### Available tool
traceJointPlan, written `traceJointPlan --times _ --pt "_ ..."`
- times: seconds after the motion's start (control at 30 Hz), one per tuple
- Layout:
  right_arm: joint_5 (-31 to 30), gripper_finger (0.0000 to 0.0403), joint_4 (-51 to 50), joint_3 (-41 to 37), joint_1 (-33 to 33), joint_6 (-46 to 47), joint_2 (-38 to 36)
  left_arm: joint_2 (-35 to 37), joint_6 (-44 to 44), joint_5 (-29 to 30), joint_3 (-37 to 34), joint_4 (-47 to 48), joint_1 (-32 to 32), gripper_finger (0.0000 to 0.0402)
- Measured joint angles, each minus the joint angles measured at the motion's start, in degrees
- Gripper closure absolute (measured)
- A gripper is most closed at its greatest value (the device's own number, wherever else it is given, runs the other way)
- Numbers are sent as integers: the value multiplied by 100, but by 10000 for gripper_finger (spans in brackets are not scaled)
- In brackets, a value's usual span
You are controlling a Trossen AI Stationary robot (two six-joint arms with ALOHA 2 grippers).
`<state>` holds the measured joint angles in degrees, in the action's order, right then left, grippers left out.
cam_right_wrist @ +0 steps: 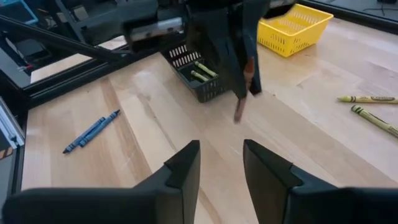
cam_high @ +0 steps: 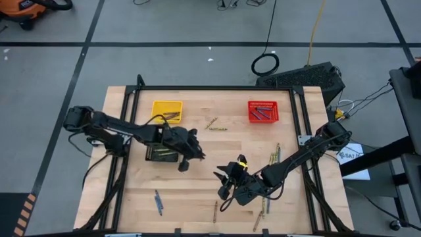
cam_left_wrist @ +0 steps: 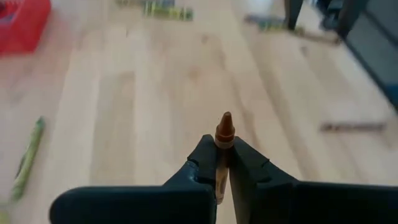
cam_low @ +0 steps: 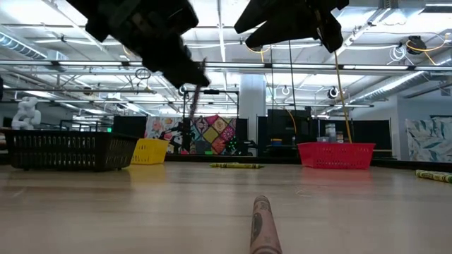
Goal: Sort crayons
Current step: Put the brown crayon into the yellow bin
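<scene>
A: What is held by the left gripper [cam_left_wrist: 222, 163]?
B: A brown crayon [cam_left_wrist: 223, 132] is pinched between its fingers, lifted above the table [cam_high: 197, 197] just beside the black basket [cam_right_wrist: 198, 78].
A: And the right gripper [cam_right_wrist: 221, 163]?
B: Its fingers are parted, nothing between them; other crayons lie scattered.

The table [cam_high: 197, 184] is showing pale, matt wooden planks with visible grain inside a black metal frame. The yellow basket [cam_high: 166, 110], red basket [cam_high: 263, 111] and black basket [cam_right_wrist: 198, 79] are looking like plastic mesh. The brown crayon [cam_left_wrist: 223, 134] is wearing a paper wrapper under a waxy tip.
</scene>
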<state>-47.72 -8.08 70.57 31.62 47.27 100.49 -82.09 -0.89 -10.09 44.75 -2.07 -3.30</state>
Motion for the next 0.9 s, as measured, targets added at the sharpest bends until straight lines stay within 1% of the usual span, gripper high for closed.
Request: traceJointPlan --times 0.3,0.57,0.7,0.9 --pt "2 293 -61 0 0 0 0 898 -769 61 -4 1620 553 389" --pt "2 293 -227 0 -2 0 0 1540 -1412 61 -4 2657 1377 389" --pt "2 293 -330 0 0 1 0 1721 -1722 63 -4 2981 1827 389" --pt "2 293 -360 -2 0 0 0 1752 -2285 142 -4 3111 2561 389"
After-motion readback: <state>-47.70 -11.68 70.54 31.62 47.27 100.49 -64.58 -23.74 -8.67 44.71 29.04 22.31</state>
